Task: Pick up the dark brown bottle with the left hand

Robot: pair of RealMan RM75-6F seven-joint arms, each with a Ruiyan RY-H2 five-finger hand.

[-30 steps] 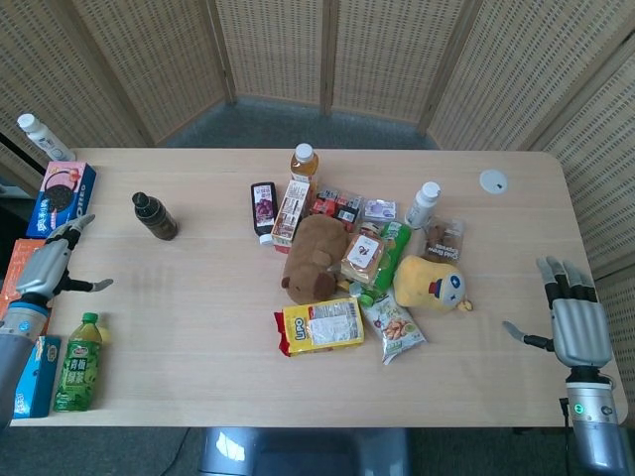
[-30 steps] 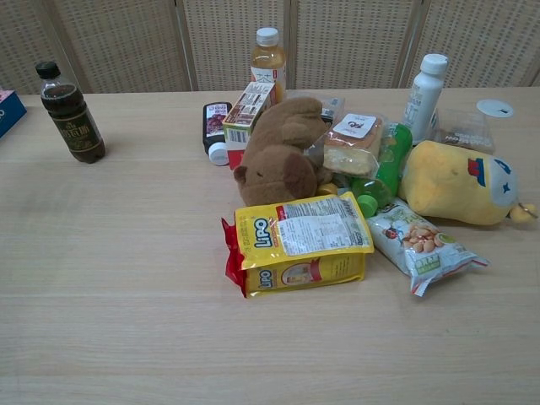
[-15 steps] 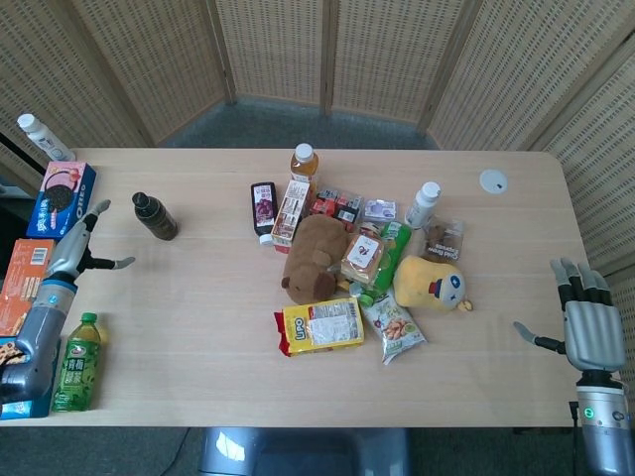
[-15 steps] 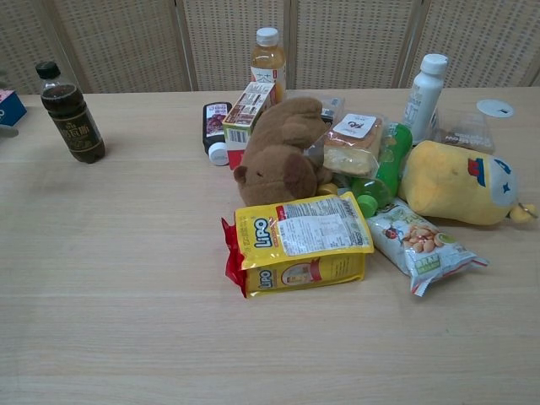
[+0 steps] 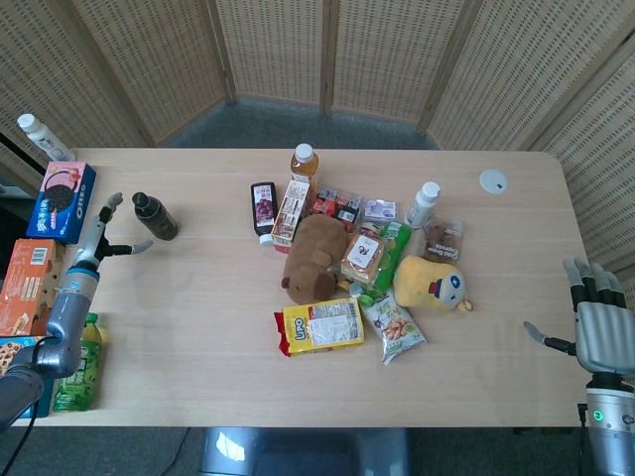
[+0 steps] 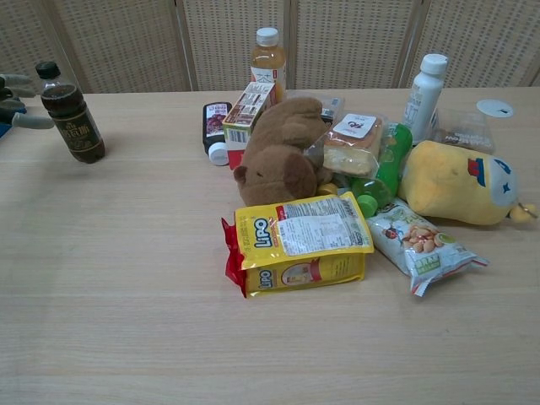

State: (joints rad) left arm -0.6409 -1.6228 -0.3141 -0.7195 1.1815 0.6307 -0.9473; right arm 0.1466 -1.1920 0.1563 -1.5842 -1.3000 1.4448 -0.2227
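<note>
The dark brown bottle (image 5: 155, 216) (image 6: 71, 113) stands upright at the table's left, black cap on top. My left hand (image 5: 102, 234) (image 6: 18, 103) is open just left of it, fingers spread toward the bottle, a small gap between them. Only its fingertips show at the chest view's left edge. My right hand (image 5: 598, 325) hangs open over the table's right edge, holding nothing.
A pile fills the table's middle: brown plush (image 5: 313, 256), yellow snack bag (image 5: 320, 325), yellow plush (image 5: 435, 284), juice bottle (image 5: 303, 167), white bottle (image 5: 423, 204). An Oreo box (image 5: 62, 201), an orange box (image 5: 27, 286) and a green bottle (image 5: 74, 365) lie along the left edge.
My left hand has moved up and right along the left edge, from beside the orange box to close beside the dark brown bottle. My right hand has drifted slightly down and right.
</note>
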